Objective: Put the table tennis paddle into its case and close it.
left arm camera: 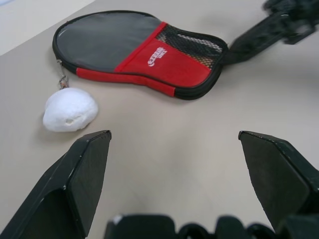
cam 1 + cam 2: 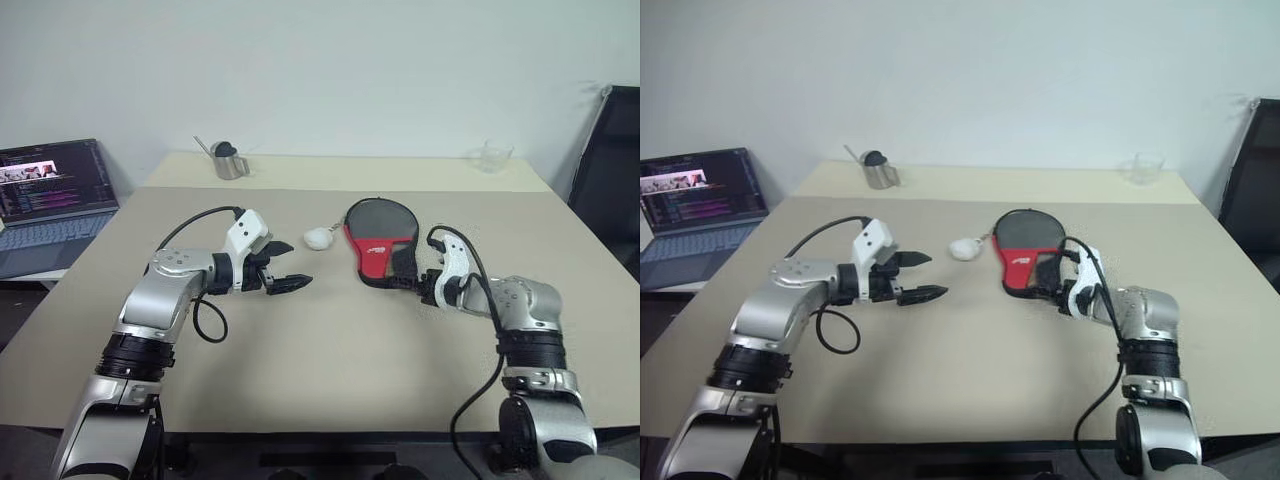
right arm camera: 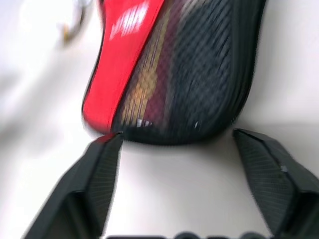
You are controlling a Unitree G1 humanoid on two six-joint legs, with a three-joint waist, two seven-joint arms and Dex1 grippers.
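Black two-finger jaws, right gripper [image 3: 174, 149]: spread, with nothing between them, set at the near, handle end of the case [image 2: 378, 240], one tip touching or just short of its rim; placed, by my reading, to take hold of that end or to let it go.

Black two-finger jaws, left gripper [image 2: 283, 268]: spread wide and holding nothing, hovering over bare bench [image 2: 300, 350] to the left of the case, pointed right toward it; probably waiting to help.

Case: soft, paddle-shaped, lying flat at the middle of the bench, round end far. Clear grey window over the round part, red panel across the middle, black mesh at the near end. The zip edge looks drawn shut. Red and tan striping shows through the mesh, so the table tennis paddle [image 3: 149, 94] appears to lie inside.

White print on the red panel: a logo, not readable.

White lump [image 1: 70, 110]: clipped by a small ring to the case's left rim.

Laptop [image 2: 50, 200], far left, screen lit, text too small to read. Metal cup [image 2: 229, 160] and clear glass [image 2: 492, 156] on the far bench.
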